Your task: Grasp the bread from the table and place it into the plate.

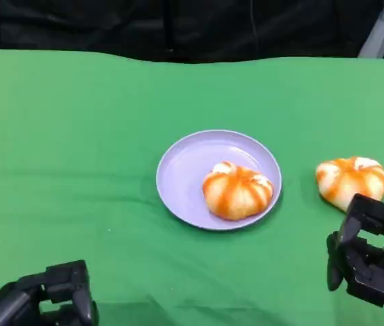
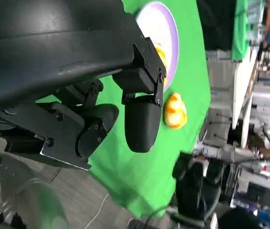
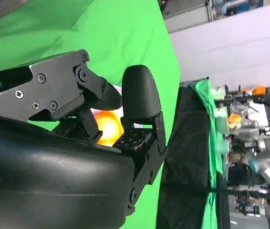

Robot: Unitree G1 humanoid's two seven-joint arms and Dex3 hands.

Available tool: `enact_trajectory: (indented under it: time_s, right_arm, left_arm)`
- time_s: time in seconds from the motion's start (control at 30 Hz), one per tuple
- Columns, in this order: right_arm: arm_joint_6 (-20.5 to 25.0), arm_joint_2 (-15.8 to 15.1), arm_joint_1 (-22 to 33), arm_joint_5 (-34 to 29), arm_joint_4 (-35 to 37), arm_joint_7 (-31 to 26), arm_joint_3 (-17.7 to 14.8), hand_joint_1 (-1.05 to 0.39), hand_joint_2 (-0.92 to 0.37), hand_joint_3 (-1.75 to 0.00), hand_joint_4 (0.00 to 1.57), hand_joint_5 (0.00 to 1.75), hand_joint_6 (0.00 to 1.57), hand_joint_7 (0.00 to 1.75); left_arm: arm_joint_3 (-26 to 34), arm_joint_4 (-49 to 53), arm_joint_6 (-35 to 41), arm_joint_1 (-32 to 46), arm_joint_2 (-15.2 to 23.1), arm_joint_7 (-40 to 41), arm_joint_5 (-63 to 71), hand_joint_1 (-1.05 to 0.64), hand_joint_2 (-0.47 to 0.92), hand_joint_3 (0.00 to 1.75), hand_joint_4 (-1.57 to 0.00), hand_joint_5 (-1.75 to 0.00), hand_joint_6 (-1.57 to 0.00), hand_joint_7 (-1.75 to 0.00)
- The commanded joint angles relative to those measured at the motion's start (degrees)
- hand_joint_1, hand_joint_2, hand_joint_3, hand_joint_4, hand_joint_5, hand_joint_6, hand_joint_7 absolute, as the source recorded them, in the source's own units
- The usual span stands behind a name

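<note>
The green tabletop (image 1: 77,149) carried a lilac plate (image 1: 185,170) at its middle. A second bun (image 1: 351,178) lay directly on the green, well right of the plate and apart from it.

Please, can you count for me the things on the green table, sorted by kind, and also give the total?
Bread: 2, one on the plate and one on the table beside the plate
Plate: 1, lilac
Total: 3
</note>
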Motion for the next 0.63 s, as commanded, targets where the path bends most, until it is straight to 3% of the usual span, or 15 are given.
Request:
enact_trajectory:
  time_s: [0.03,0.63]
  right_arm:
    - [-0.08,-0.83,0.45,-0.15,-0.94,-0.05,-0.54,-0.01,-0.72,-0.94,0.83,1.75,0.72,1.59]
    - [1.21,-0.82,0.78,0.61,-1.76,0.45,-1.10,-0.01,-0.75,-0.90,0.84,1.75,0.72,1.59]
  left_arm:
    - [0.82,2.33,-1.90,-1.39,-0.38,0.44,-0.12,0.04,0.67,1.15,-0.85,-1.75,-0.69,-1.75]
    - [0.05,3.20,-2.68,-2.25,-1.78,2.88,1.40,0.01,0.73,0.97,-0.85,-1.75,-0.69,-1.73]
